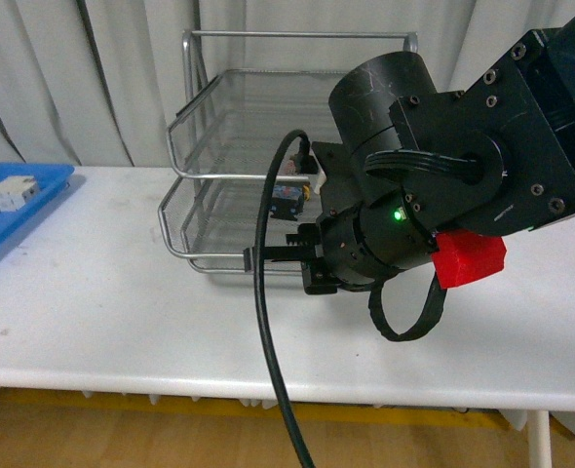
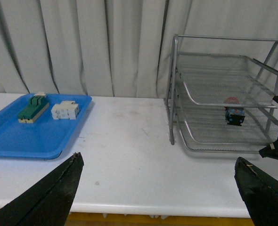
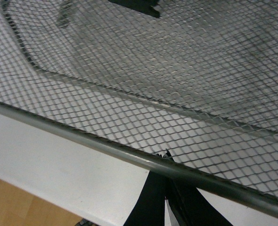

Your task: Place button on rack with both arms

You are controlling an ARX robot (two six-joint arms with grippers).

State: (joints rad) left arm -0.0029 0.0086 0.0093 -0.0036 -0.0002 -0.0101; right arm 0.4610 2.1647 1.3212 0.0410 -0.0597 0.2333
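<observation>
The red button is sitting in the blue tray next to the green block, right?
Not quite. The button is sitting in the rack, on a lower wire shelf; the left wrist view shows it. The green block is in the blue tray, next to a white part.

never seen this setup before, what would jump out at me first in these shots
In the front view the right arm fills the frame, its black bulk hiding the right part of the wire rack. From the left wrist view the button sits on a middle shelf of the rack, red cap showing through the mesh. Off to the left a blue tray holds a green-topped block and a white part.
</observation>
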